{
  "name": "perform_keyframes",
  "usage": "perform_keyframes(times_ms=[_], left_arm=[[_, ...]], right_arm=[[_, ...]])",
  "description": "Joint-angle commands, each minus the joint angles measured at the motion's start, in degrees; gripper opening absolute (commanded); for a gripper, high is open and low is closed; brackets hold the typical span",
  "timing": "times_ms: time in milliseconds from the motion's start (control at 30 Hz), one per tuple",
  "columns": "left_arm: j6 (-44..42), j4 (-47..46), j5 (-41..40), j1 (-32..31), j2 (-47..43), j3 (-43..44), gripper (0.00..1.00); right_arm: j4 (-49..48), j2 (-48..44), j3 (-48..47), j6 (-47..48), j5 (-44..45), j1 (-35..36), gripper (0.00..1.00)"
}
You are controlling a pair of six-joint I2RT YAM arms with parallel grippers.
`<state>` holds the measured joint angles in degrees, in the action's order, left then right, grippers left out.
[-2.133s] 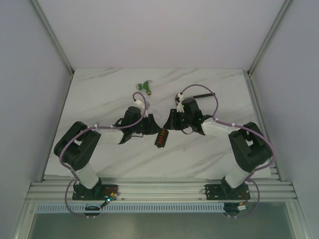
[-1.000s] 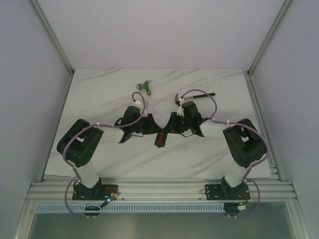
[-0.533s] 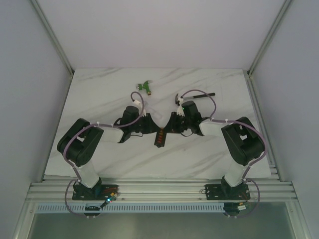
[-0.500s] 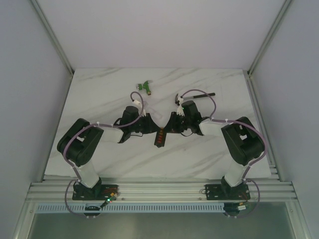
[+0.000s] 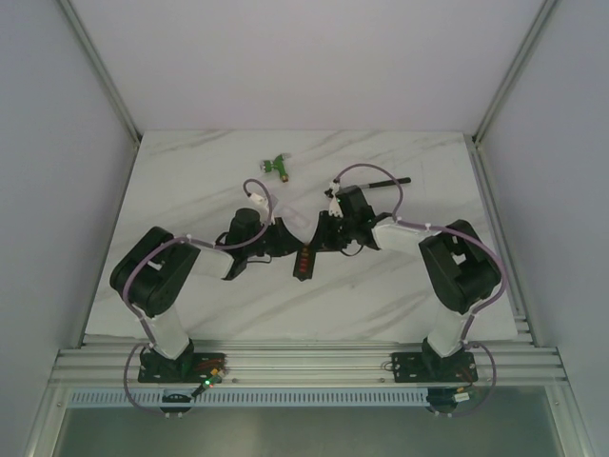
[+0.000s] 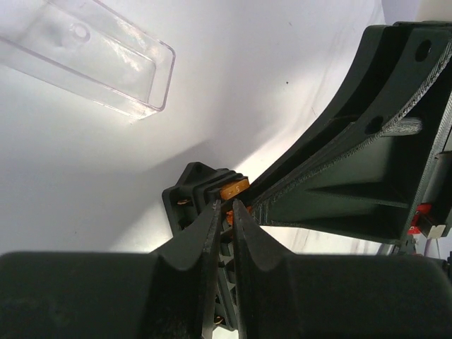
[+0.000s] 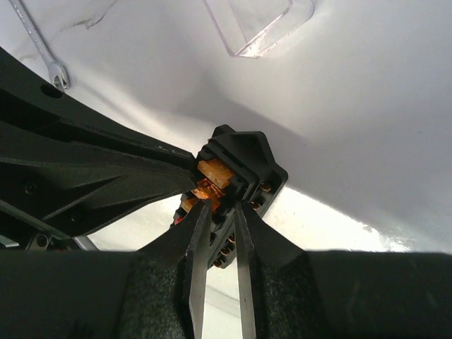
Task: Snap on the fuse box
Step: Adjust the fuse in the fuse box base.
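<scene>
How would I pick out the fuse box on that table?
On the white marble table, look to the middle, where the left gripper and right gripper nearly meet. Right at their tips lies the fuse box, a small black block. Unlike the green tool farther back, it carries a row of red-orange fuses along its middle.

Your fuse box (image 5: 303,260) sits mid-table, left gripper (image 5: 292,254) on its left, right gripper (image 5: 314,248) on its right; lid (image 6: 106,60) behind it, apart.
</scene>
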<state>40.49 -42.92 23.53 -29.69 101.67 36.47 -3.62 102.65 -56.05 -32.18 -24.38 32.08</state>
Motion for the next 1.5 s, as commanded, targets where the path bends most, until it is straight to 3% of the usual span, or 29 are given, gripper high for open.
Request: perform_keyframes(times_ms=[0, 267, 500, 967, 1233, 1467], left_arm=[[-1.08, 6.83, 0.58, -2.19, 1.61, -3.71, 0.21], [0.53, 3.64, 1.48, -2.20, -2.46, -5.67, 0.22], [1.01, 4.25, -0.32, -2.12, -5.70, -5.96, 0.28], [1.18, 8.88, -4.28, -1.49, -5.83, -5.28, 0.29], [6.18, 3.58, -4.55, 0.19, -8.89, -8.38, 0.39], [10.56, -1.22, -4.27, 1.20, -8.50, -8.51, 0.40]], right_arm=[[6.24, 4.96, -1.43, 3.30, 8.63, 2.72, 0.24], [6.89, 2.91, -3.55, 4.78, 6.91, 3.15, 0.26], [6.04, -0.38, -4.02, 4.06, 3.67, 2.99, 0.36], [5.42, 2.04, -4.12, 3.13, 2.25, 2.66, 0.35], [8.00, 3.51, -4.17, 4.51, 3.67, 2.65, 0.34], [7.98, 4.12, -4.05, 4.59, 3.31, 2.64, 0.34]])
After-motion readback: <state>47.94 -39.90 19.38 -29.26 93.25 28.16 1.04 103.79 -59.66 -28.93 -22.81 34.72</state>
